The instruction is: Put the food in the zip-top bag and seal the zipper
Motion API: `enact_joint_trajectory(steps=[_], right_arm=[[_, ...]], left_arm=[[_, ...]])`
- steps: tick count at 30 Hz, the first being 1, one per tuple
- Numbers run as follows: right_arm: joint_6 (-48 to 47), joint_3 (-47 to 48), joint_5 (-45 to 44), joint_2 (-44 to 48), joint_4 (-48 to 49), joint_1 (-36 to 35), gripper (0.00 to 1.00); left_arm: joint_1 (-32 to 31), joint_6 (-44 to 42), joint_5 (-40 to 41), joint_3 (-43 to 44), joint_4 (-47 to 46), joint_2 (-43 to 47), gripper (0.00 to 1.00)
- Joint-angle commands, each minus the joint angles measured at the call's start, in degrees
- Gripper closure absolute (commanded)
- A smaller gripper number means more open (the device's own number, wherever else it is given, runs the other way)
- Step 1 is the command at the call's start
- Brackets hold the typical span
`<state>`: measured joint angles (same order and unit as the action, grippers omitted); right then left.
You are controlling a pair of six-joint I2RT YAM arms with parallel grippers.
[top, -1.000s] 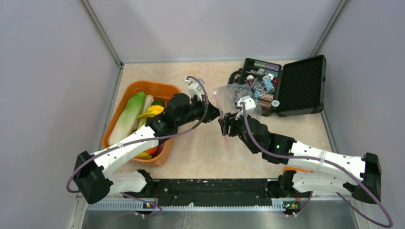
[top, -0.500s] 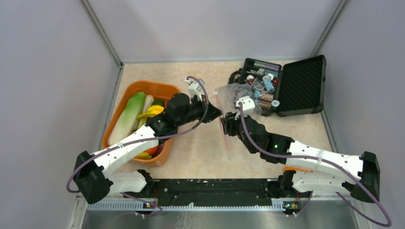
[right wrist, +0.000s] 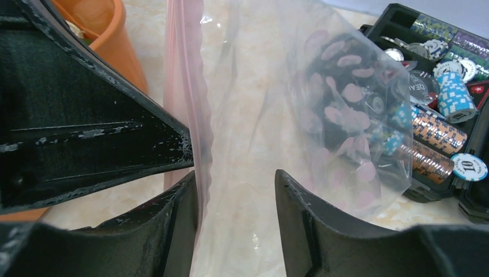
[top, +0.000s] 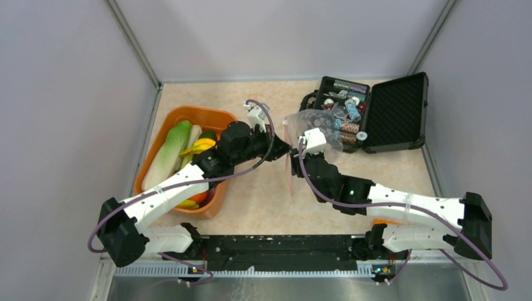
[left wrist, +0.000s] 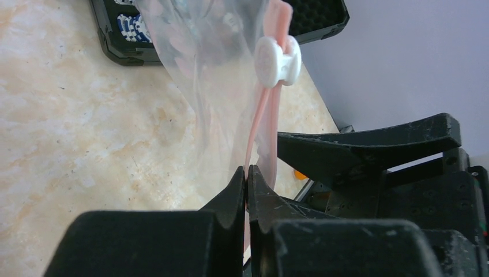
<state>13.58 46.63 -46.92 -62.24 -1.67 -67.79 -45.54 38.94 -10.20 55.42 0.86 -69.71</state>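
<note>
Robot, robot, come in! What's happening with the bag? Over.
Left gripper shut on zipper. Right gripper open at bag. Food in tub, not bagged. Case just behind bag.

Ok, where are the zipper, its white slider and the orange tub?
zipper (left wrist: 258, 124), left wrist view, mid-length of the pink strip.
white slider (left wrist: 278, 60), left wrist view, its round face.
orange tub (top: 201, 111), top external view, far rim.
</note>
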Motion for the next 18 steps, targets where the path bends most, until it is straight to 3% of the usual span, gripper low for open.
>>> enact_joint_trajectory(steps=[1, 5, 10, 14, 18], right_arm=[[-0.2, 3.1, -4.1, -3.0, 1.0, -0.6, 0.53], [0.0, 3.0, -5.1, -3.6, 1.1, -0.6, 0.58], [-0.2, 2.4, -1.3, -1.8, 3.5, -0.6, 0.85], [0.0, 2.7, 2.0, 0.6, 2.4, -0.7, 0.85], [0.3, 3.7, 1.7, 1.4, -1.2, -0.7, 0.93]], left_arm=[[-0.1, -0.4, -0.1, 2.6, -1.3, 0.1, 1.0], [0.0, -0.5, 0.7, 2.1, -1.1, 0.9, 1.0], [0.6, -0.9, 1.6, 0.9, -1.1, 1.3, 1.0], [1.9, -1.5, 3.4, -0.3, 2.4, 1.5, 1.0], [3.0, -3.1, 4.6, -1.0, 6.0, 1.8, 1.0]])
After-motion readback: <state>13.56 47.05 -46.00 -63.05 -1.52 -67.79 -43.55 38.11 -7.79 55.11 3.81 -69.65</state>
